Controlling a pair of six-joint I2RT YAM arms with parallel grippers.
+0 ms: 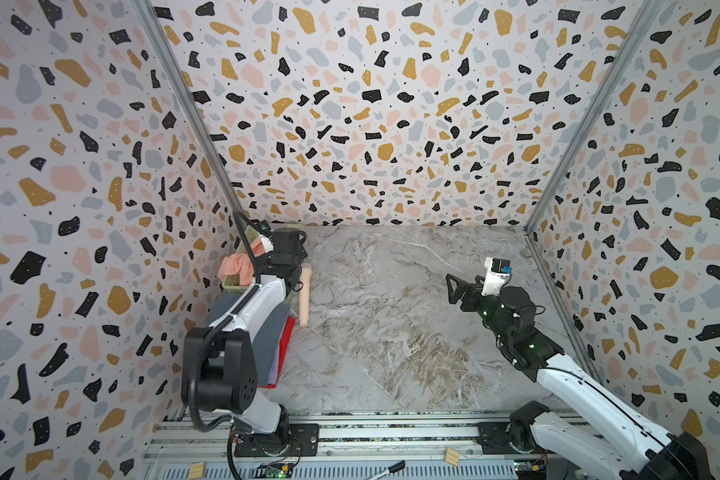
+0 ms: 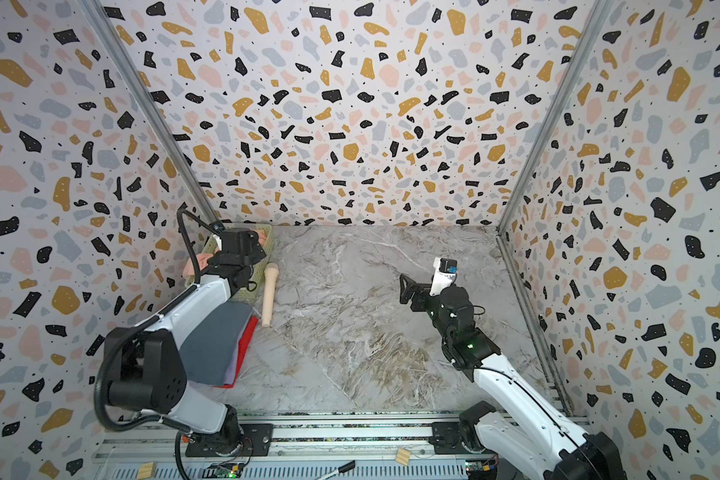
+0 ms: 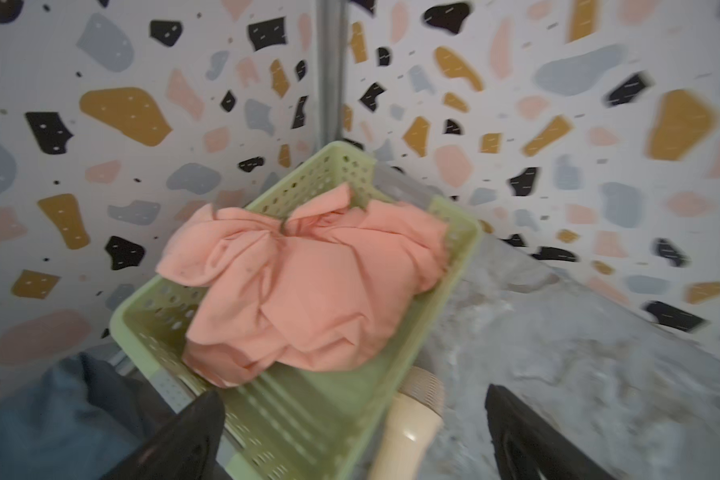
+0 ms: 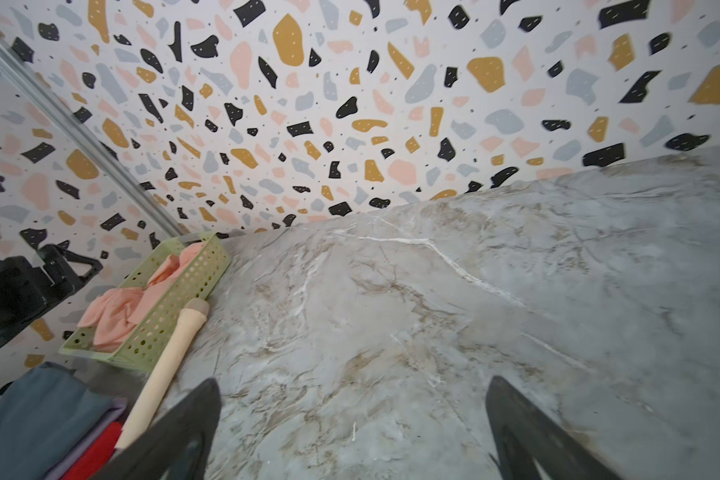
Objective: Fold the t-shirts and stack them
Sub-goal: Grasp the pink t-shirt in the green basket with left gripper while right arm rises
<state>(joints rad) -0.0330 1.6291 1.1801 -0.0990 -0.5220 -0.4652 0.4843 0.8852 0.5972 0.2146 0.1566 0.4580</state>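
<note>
Left gripper, jaws apart and empty, hovers over the basket holding the crumpled peach shirt, the one left to fold, while the stack of folded grey, lavender and red shirts lies beside the basket and the right gripper, also apart, holds nothing.

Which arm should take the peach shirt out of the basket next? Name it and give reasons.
Left. The left gripper is open and close to the basket holding the crumpled peach shirt; the right gripper, also open, sits far across the table.
</note>
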